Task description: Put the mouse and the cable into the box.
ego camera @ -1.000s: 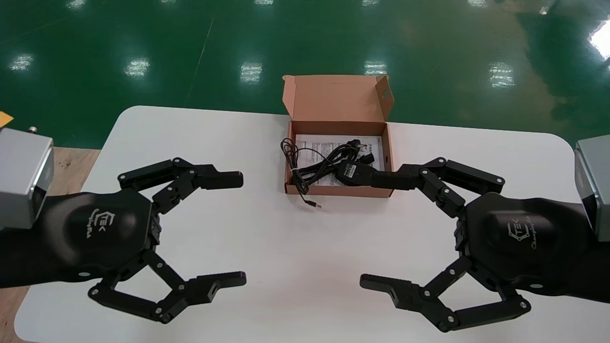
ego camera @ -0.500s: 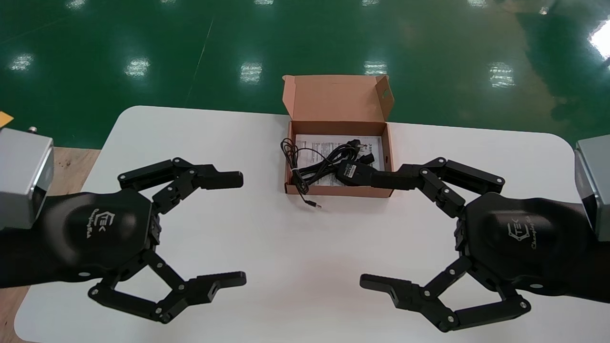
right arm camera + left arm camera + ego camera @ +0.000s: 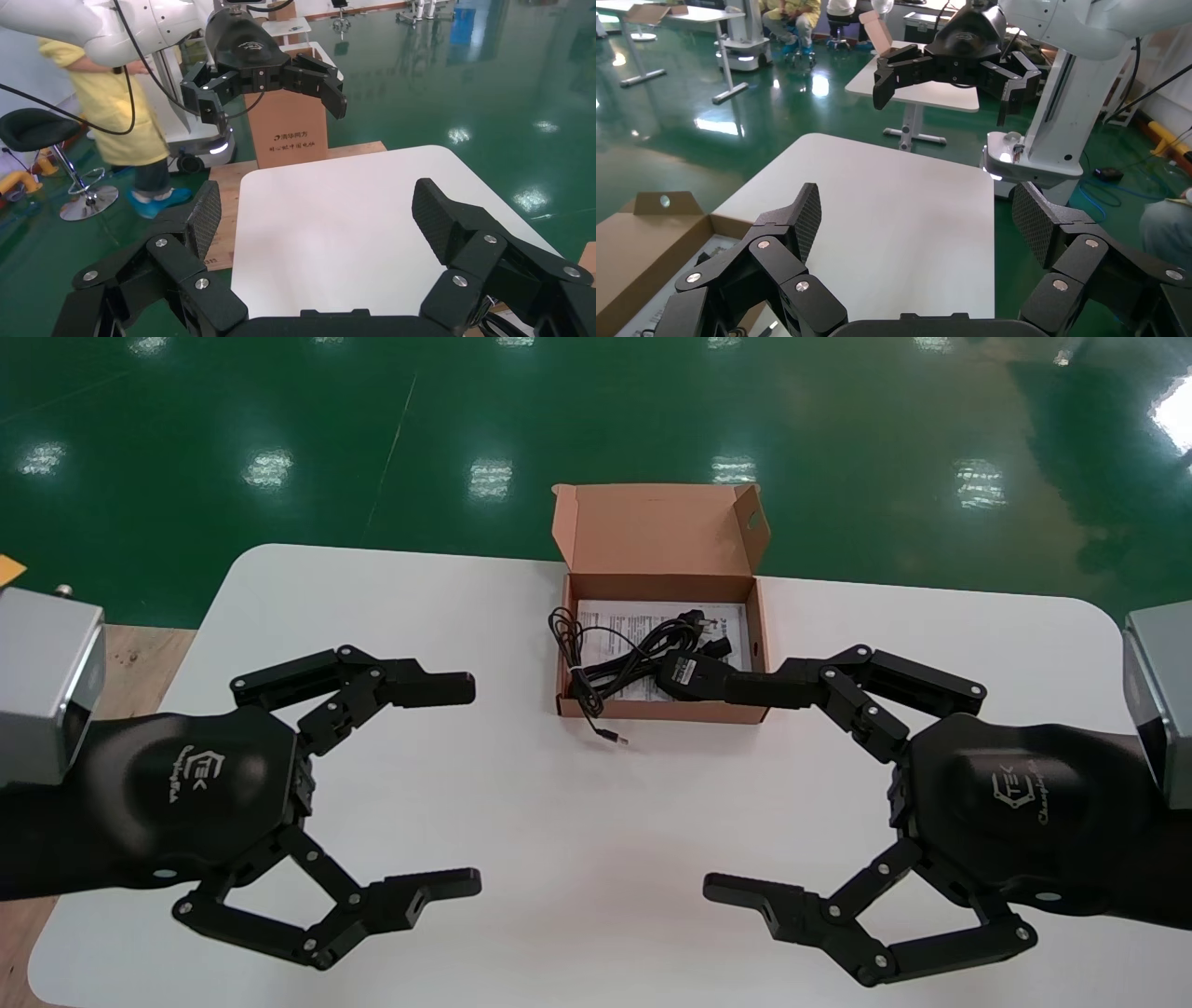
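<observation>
White table [image 3: 559, 822], box [image 3: 659, 531] at far edge

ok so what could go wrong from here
1. The cable is only partly in the box: a loop hangs over its left wall and the plug lies on the table. Pushing it in could drag the box.
2. The open right gripper is well above the table, a finger only overlapping the mouse at the box's front right corner in the head view; a careless move might knock the box. The left gripper hovers open, idle.

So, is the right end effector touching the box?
Apart. The right end effector is well above the table and only overlaps the box in the head view.
</observation>
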### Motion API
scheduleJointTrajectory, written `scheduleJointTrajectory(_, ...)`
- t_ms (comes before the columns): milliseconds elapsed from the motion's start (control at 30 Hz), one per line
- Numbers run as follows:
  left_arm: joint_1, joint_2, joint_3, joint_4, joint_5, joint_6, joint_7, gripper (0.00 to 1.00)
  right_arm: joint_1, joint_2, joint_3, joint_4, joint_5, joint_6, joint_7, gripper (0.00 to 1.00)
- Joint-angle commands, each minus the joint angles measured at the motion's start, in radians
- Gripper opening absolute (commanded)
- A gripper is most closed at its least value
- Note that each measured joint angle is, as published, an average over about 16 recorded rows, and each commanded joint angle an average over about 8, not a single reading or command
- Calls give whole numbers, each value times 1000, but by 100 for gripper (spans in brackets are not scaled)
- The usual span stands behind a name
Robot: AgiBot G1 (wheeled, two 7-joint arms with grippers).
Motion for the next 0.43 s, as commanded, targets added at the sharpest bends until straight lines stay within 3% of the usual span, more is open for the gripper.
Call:
scheduleJointTrajectory(33, 0, 0, 0, 0, 0, 0, 0, 100, 0, 0, 0, 0, 0, 0, 0, 100)
scheduleJointTrajectory(433, 0, 0, 0, 0, 0, 0, 0, 100, 0, 0, 0, 0, 0, 0, 0, 100)
